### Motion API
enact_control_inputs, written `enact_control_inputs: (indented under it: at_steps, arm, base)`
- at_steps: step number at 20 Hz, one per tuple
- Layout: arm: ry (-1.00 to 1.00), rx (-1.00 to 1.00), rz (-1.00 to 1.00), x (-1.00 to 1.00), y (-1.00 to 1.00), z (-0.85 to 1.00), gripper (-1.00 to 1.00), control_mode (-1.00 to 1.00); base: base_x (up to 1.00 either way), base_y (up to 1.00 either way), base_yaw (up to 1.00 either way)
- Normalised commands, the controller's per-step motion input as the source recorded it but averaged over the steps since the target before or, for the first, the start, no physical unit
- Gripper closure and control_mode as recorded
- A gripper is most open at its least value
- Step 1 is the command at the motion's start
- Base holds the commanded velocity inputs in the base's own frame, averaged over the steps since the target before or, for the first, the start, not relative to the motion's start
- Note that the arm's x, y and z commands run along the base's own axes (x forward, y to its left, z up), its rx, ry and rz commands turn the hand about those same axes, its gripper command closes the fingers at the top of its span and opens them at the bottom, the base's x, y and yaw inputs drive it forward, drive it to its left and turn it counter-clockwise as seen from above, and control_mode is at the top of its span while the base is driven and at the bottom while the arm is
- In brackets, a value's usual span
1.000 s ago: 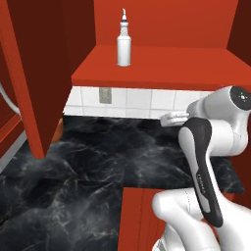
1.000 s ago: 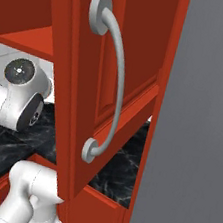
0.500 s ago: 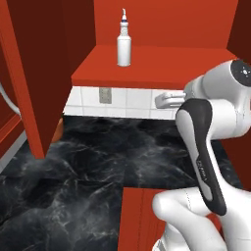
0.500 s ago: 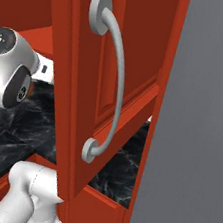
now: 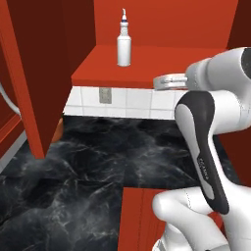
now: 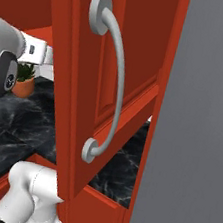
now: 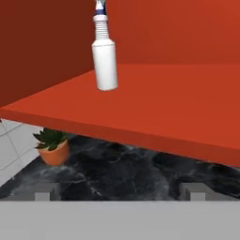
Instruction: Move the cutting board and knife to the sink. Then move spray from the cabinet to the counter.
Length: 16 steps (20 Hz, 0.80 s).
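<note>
The spray (image 5: 124, 45) is a slim white bottle with a blue collar. It stands upright near the front left of the red shelf (image 5: 162, 61) in the cabinet. In the hand view the spray (image 7: 104, 58) is ahead and slightly left of centre. My gripper (image 7: 118, 194) is open and empty, level with the shelf's front edge and well short of the bottle. My arm (image 5: 206, 142) rises at the right over the black marble counter (image 5: 93, 166). The cutting board, knife and sink are out of view.
The cabinet's open red door (image 6: 141, 62) with its curved silver handle (image 6: 116, 79) stands close on the arm's right. A red side panel (image 5: 29, 83) stands at the left. A small potted plant (image 7: 53, 146) sits on the counter under the shelf by the white tiled wall (image 5: 127, 98).
My hand has risen from below the shelf to the level of its front edge, and the upper arm has lifted with it. The jaws stayed open. The spray has not moved.
</note>
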Motion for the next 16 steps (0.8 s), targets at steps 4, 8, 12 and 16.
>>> enact_control_inputs:
  at_steps: [4, 8, 12, 16]
  arm:
    - [-0.34, -0.03, 0.02, 0.00, 0.12, 0.38, -1.00, -1.00]
    - [-0.14, -0.01, 0.00, 0.15, 0.10, 0.33, -1.00, -1.00]
    - [0.09, 0.01, 0.00, 0.08, 0.10, 0.40, -1.00, -1.00]
    - [0.12, 0.01, 0.00, 0.27, 0.09, 0.36, -1.00, -1.00]
  base:
    - [0.00, 0.00, 0.00]
    - [0.00, 0.00, 0.00]
    - [0.00, 0.00, 0.00]
    - [0.00, 0.00, 0.00]
